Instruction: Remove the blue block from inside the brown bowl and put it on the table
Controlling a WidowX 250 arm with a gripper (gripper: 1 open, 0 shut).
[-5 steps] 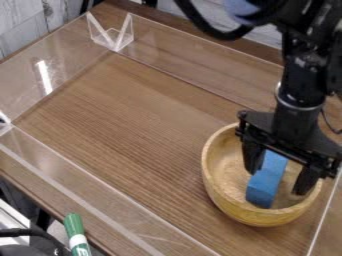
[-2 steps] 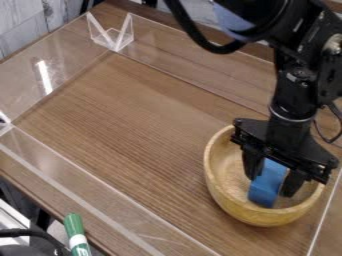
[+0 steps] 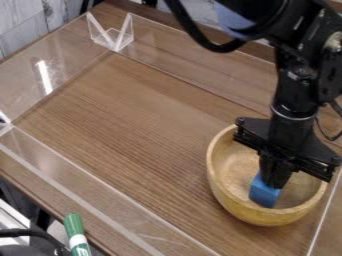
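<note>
Gripper [image 3: 277, 176]: points straight down, fingers drawn in narrow and closed over the blue block [image 3: 267, 190], not holding it.

Block: stands inside the brown bowl [image 3: 219, 182], near its middle. Whether its lower end touches the bowl floor cannot be confirmed.

Bowl: sits at the near right of the table [image 3: 134, 110].

Recommendation: open the fingers, lower them around the block and grip it, raise vertically until the block clears the thick rim, then carry it left over bare wood. Avoid dragging the bowl along. The green marker [image 3: 75, 236] at the near left edge is well apart.
</note>
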